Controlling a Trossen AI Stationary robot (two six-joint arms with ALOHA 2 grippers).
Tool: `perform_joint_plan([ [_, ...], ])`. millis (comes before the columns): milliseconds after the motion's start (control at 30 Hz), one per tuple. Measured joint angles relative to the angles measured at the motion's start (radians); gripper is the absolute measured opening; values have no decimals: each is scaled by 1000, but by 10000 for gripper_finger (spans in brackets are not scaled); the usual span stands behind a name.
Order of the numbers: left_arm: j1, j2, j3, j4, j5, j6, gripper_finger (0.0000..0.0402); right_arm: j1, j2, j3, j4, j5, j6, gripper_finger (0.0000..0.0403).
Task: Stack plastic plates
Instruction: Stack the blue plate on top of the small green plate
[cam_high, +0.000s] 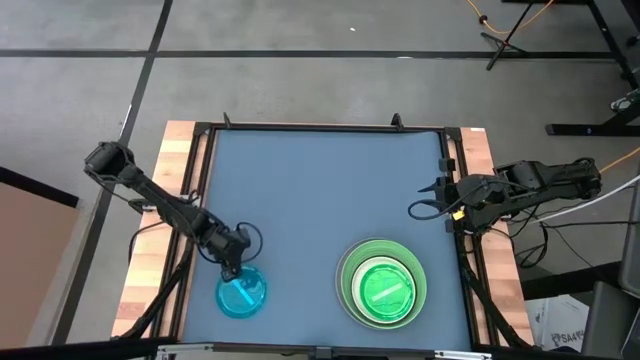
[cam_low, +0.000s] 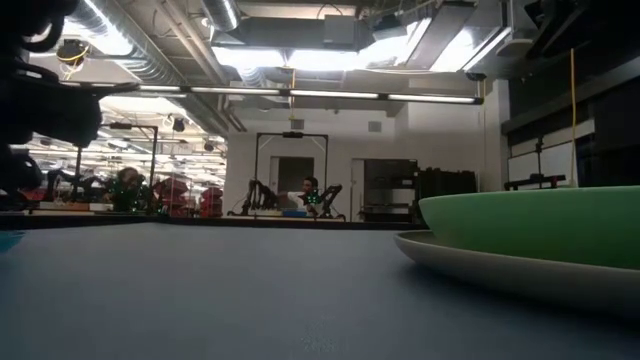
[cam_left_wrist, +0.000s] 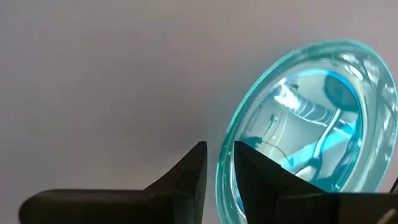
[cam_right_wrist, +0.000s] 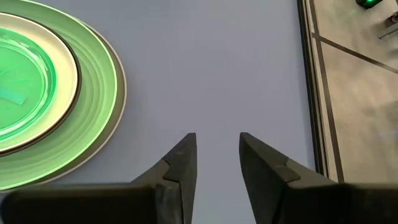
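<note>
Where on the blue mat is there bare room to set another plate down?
The whole far half of the blue mat is bare, as is the strip between the small translucent blue plate, its rim between the left pincer's open fingers, and the stack of round green plastic plates. The near corners are crowded.

Blue table (cam_high: 320, 190): plate stack (cam_high: 350, 290), blue plate (cam_high: 242, 294)

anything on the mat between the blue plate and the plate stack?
Nothing. In the high view the blue mat is bare between the blue plate, its rim between the left pincer's open fingers, and the plate stack.
</note>
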Motion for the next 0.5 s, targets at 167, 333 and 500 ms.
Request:
perform_joint_plan([
  [167, -37, 3, 0, -4, 1, 0, 73, 0, 0, 0, 0, 0, 0, 111],
  [333, -72, 3, 0, -5, 1, -4, 73, 0, 0, 0, 0, 0, 0, 111],
  [500, -97, 3, 0, -7, 1, -4, 73, 0, 0, 0, 0, 0, 0, 111],
])
